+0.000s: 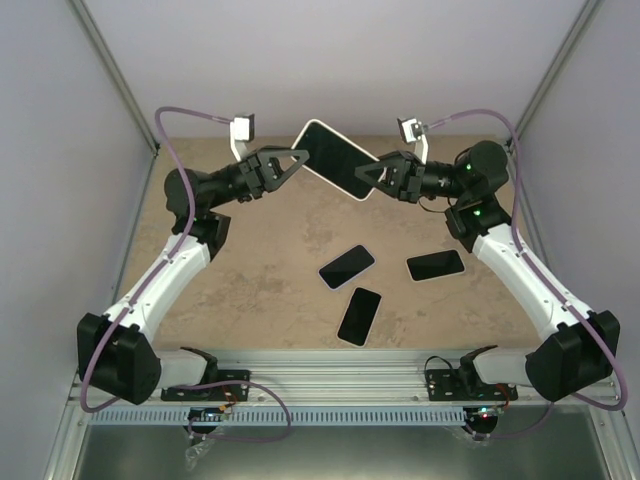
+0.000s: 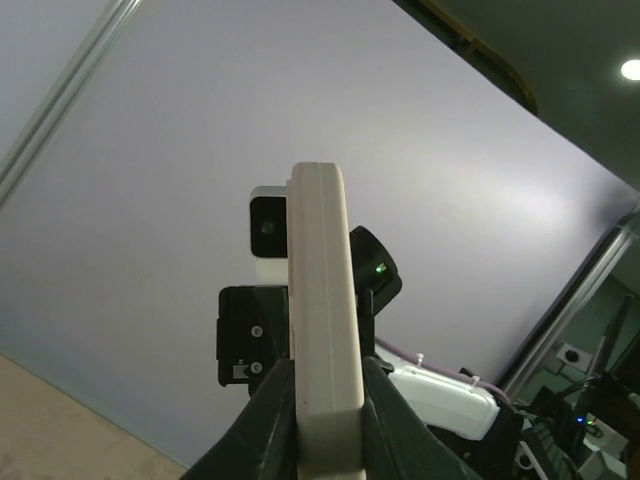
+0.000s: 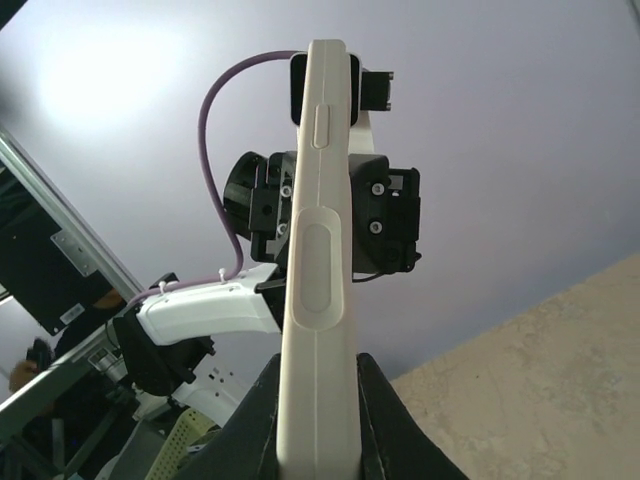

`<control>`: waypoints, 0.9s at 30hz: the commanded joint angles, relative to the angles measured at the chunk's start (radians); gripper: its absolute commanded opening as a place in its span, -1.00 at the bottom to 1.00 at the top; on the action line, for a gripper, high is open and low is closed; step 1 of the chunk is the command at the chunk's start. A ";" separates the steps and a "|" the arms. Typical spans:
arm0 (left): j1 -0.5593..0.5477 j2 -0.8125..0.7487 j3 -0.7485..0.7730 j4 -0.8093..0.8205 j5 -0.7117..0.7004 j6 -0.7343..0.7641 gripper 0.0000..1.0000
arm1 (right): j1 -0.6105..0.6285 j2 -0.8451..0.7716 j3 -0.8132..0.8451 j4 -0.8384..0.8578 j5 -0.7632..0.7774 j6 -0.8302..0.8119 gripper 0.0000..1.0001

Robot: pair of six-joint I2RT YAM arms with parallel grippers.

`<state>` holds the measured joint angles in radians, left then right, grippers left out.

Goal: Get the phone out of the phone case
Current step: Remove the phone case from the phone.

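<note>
A phone [image 1: 335,156] with a dark screen, in a cream-white phone case, hangs tilted in the air above the far part of the table, held between both arms. My left gripper [image 1: 300,157] is shut on its left end. My right gripper [image 1: 369,178] is shut on its right end. In the left wrist view the case [image 2: 325,300] shows edge-on, with my left gripper [image 2: 328,405] clamped on both faces. In the right wrist view the case's side [image 3: 320,250], with its button covers, rises between the closed fingers of my right gripper [image 3: 318,410].
Three more dark-screened phones lie flat on the tan table [image 1: 250,260]: one in the middle [image 1: 346,266], one nearer the front [image 1: 360,316], one to the right [image 1: 436,265]. Grey walls close in the sides and back.
</note>
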<state>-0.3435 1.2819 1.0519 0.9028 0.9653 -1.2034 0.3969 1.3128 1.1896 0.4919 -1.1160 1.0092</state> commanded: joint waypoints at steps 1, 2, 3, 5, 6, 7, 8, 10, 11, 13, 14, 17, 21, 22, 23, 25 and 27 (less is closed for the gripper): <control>-0.006 -0.011 0.037 -0.052 0.013 0.045 -0.98 | -0.004 -0.019 0.006 -0.035 0.002 -0.088 -0.83; -0.006 -0.015 0.044 -0.101 0.027 0.082 -1.00 | -0.007 -0.023 0.013 -0.072 -0.007 -0.119 -0.66; -0.005 -0.021 0.050 -0.153 0.042 0.128 -1.00 | -0.012 -0.026 0.027 -0.120 -0.018 -0.162 -0.43; 0.001 -0.037 0.049 -0.244 0.074 0.199 -1.00 | -0.020 -0.034 0.061 -0.266 -0.038 -0.286 -0.07; 0.005 -0.045 0.041 -0.282 0.097 0.235 -1.00 | -0.024 -0.041 0.078 -0.355 -0.050 -0.363 0.06; 0.006 -0.054 0.037 -0.330 0.123 0.277 -1.00 | -0.028 -0.049 0.091 -0.441 -0.059 -0.441 0.15; 0.007 -0.062 0.036 -0.398 0.157 0.338 -1.00 | -0.031 -0.057 0.106 -0.536 -0.066 -0.526 0.23; 0.006 -0.071 0.051 -0.548 0.221 0.467 -1.00 | -0.033 -0.062 0.142 -0.731 -0.066 -0.688 0.31; 0.006 -0.075 0.066 -0.640 0.244 0.548 -1.00 | -0.033 -0.059 0.158 -0.810 -0.066 -0.751 0.32; 0.004 -0.075 0.113 -0.861 0.272 0.749 -1.00 | -0.033 -0.053 0.174 -0.919 -0.065 -0.829 0.33; -0.002 -0.074 0.145 -0.988 0.274 0.867 -1.00 | -0.033 -0.050 0.172 -0.952 -0.063 -0.847 0.33; -0.038 -0.046 0.238 -1.366 0.252 1.208 -1.00 | -0.029 -0.055 0.137 -0.983 -0.060 -0.867 0.34; -0.073 0.028 0.328 -1.667 0.236 1.454 -1.00 | 0.003 -0.060 0.094 -0.991 -0.058 -0.886 0.34; -0.079 0.048 0.353 -1.725 0.234 1.504 -1.00 | 0.013 -0.059 0.090 -1.000 -0.056 -0.897 0.33; -0.091 0.066 0.379 -1.787 0.219 1.552 -1.00 | 0.022 -0.058 0.088 -1.006 -0.055 -0.908 0.34; -0.121 0.102 0.419 -1.877 0.185 1.630 -1.00 | 0.037 -0.056 0.084 -1.024 -0.045 -0.928 0.33; -0.133 0.117 0.434 -1.904 0.175 1.648 -1.00 | 0.052 -0.052 0.080 -1.040 -0.034 -0.943 0.32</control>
<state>-0.4454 1.3647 1.4258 -0.7605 1.1549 0.2188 0.4240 1.2652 1.2797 -0.4889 -1.1618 0.1352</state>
